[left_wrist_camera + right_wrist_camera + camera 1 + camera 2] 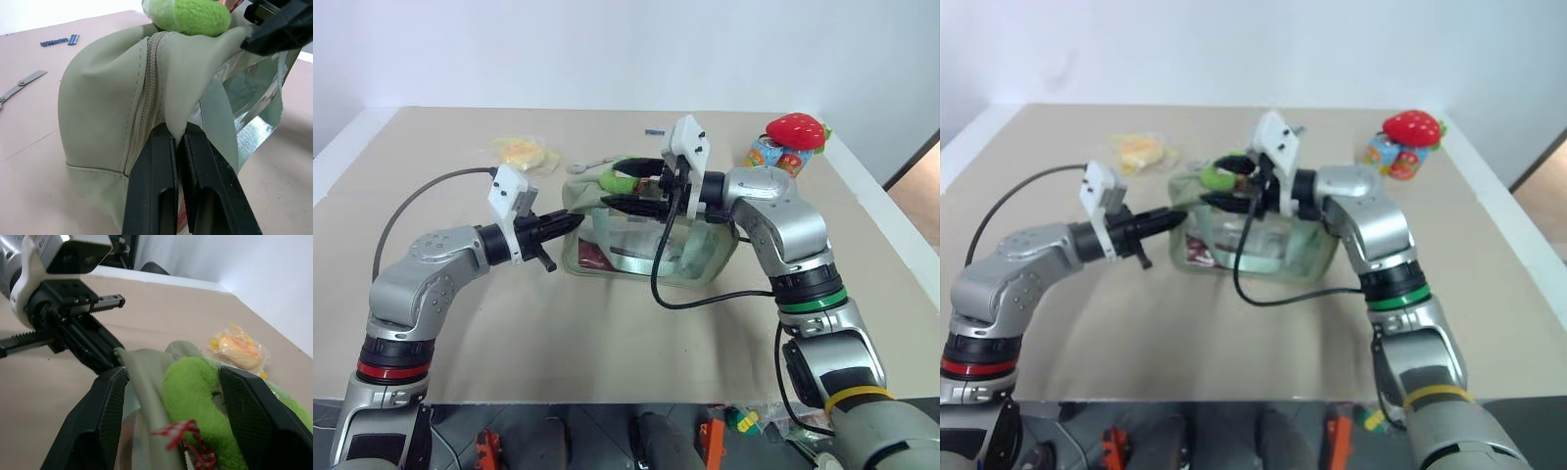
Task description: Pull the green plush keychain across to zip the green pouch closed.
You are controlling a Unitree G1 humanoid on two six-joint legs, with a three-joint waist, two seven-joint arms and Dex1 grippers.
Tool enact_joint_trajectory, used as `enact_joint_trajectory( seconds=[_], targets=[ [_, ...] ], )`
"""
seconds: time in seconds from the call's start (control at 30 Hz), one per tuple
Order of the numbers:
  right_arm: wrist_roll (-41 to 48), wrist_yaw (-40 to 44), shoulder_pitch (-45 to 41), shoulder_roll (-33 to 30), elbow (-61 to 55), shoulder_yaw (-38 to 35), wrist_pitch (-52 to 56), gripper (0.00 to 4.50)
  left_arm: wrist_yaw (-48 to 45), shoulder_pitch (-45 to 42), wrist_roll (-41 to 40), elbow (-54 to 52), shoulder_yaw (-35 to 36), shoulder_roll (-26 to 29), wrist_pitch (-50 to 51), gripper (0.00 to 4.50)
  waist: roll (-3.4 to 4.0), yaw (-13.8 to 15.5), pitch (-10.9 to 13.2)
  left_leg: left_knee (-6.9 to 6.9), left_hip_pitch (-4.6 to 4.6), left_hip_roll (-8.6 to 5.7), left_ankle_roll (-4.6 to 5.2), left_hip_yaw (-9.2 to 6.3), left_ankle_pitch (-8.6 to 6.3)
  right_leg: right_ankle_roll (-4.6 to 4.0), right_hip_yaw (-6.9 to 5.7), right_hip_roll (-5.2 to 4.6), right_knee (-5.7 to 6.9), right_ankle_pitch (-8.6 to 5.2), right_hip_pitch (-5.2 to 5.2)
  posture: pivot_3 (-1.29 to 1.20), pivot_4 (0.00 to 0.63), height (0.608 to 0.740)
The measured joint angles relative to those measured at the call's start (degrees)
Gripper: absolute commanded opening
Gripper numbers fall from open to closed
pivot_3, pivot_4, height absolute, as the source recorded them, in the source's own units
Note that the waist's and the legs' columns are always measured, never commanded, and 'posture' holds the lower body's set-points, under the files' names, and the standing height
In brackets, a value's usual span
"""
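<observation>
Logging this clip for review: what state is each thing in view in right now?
green pouch: upright on the table, one end fabric pinched.
green plush keychain: on top of the pouch, between the right end effector's open fingers, not gripped.
left end effector: shut on the pouch's end.
right end effector: open around the keychain.
strawberry plush: resting at the far table corner.

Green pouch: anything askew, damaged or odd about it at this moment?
No damage shows. The green pouch is pulled out of shape: the left gripper pinches a fold of fabric at its end beside the zipper, peaking it. The green plush keychain sits between the right gripper's open fingers.
</observation>
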Motion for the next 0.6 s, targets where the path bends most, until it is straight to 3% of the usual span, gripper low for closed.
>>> enact_joint_trajectory(
  seconds=[0.3, 0.43, 0.6],
  targets=[
    [1.4, -0.8, -1.4, -0.1, 0.5, -0.9, 6.5, 3.08, 0.0, 0.4, 0.6, -0.6, -0.3, 0.0, -0.3, 0.0, 0.0, 0.0, 0.0, -0.01, -0.01, -0.02, 0.0, -0.02, 0.0, 0.0, -0.01, -0.01, -0.01, -0.01, 0.0, 0.0, 0.15, 0.74],
    [0.9, -0.6, -1.4, -0.3, 0.5, -0.2, 7.3, 2.01, 0.0, 1.0, 0.9, -1.3, -0.3, 0.0, -0.4, 0.0, 0.0, 0.0, 0.0, -0.01, -0.01, -0.02, 0.0, -0.03, 0.0, 0.01, -0.02, -0.01, -0.01, -0.01, 0.01, 0.0, 0.15, 0.74],
    [-0.9, 0.3, -1.4, -0.5, 0.5, 0.9, 6.9, 0.25, 0.1, 1.0, 1.0, -1.4, -0.3, -0.2, -0.4, 0.0, 0.0, 0.0, 0.0, -0.01, 0.0, -0.01, 0.0, -0.03, 0.0, 0.01, -0.02, 0.0, -0.01, -0.01, 0.01, 0.0, 0.15, 0.74]
  ],
)
